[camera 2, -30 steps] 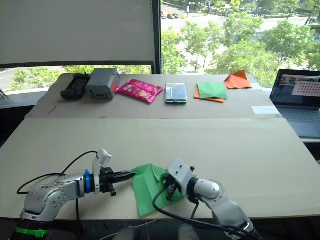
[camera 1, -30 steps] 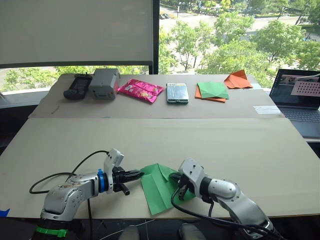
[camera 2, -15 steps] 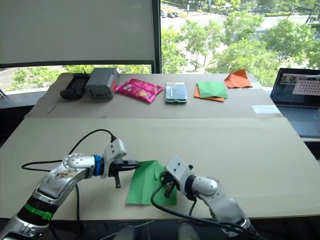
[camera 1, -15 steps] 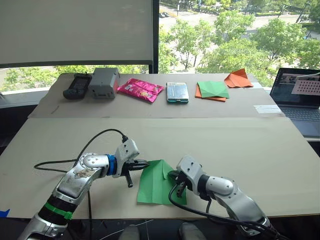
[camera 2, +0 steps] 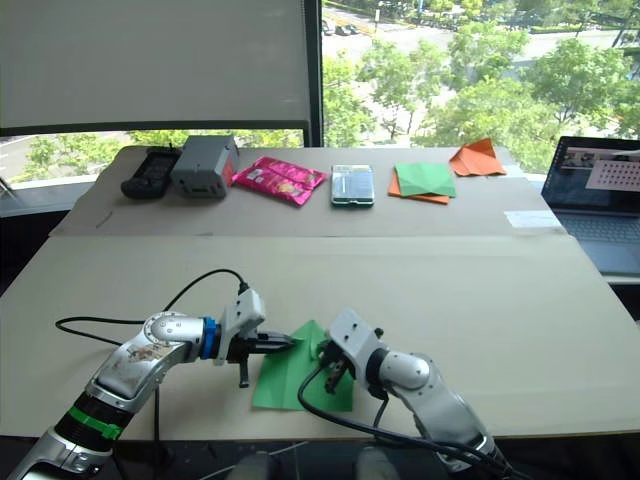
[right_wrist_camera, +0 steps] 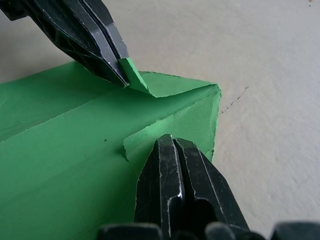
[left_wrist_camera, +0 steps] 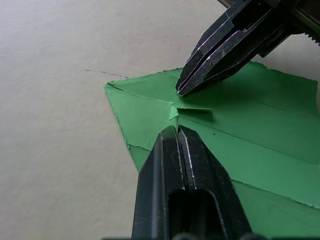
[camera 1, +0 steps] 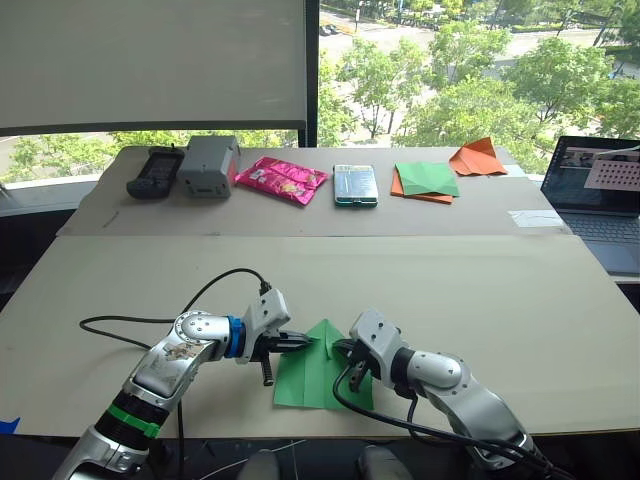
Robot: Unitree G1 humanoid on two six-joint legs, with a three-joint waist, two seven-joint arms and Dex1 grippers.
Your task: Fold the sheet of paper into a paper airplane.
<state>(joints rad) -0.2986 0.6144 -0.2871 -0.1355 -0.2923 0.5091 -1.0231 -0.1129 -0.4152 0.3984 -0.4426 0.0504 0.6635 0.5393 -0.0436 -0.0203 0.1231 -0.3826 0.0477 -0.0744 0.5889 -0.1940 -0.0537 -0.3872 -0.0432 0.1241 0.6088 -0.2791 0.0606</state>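
sheet of paper (camera 1: pixel 315 368) lay flat at the near edge of the bench (camera 1: pixel 480 290), nose pointing to 12 o'clock. left end effector (camera 1: pixel 305 342) sat at the sheet's 10 o'clock, fingers pinched together on the tip of a corner flap, probably to pull that flap toward the centre crease. right end effector (camera 1: pixel 350 352) sat at 2 o'clock, fingers together, pressing the opposite flap down so the sheet wouldn't slide. bench was plain beige board; big windows with trees behind, laptop (camera 1: pixel 597 195) at 2 o'clock.
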